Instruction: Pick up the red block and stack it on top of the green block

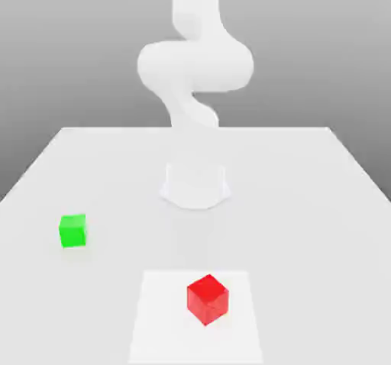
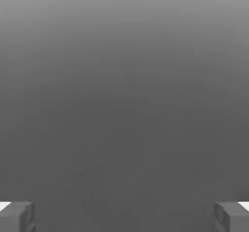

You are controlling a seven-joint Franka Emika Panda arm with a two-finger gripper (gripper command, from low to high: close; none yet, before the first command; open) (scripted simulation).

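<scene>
The red block (image 1: pixel 208 298) is a small cube turned corner-on, resting on a paler square patch (image 1: pixel 160 318) of the white table near the front edge. The green block (image 1: pixel 72 230) sits flat on the table toward the exterior view's left, well apart from the red one. In the hand view my gripper (image 2: pixel 124 216) is open, its two grey fingertips (image 2: pixel 17 216) spread wide, with nothing between them and plain grey background behind. The white arm (image 1: pixel 195 62) rises folded above its base, far behind both blocks.
The arm's round base (image 1: pixel 195 184) stands at the middle of the white table (image 1: pixel 305 203). The table's edges run back on both sides, and a grey backdrop lies behind.
</scene>
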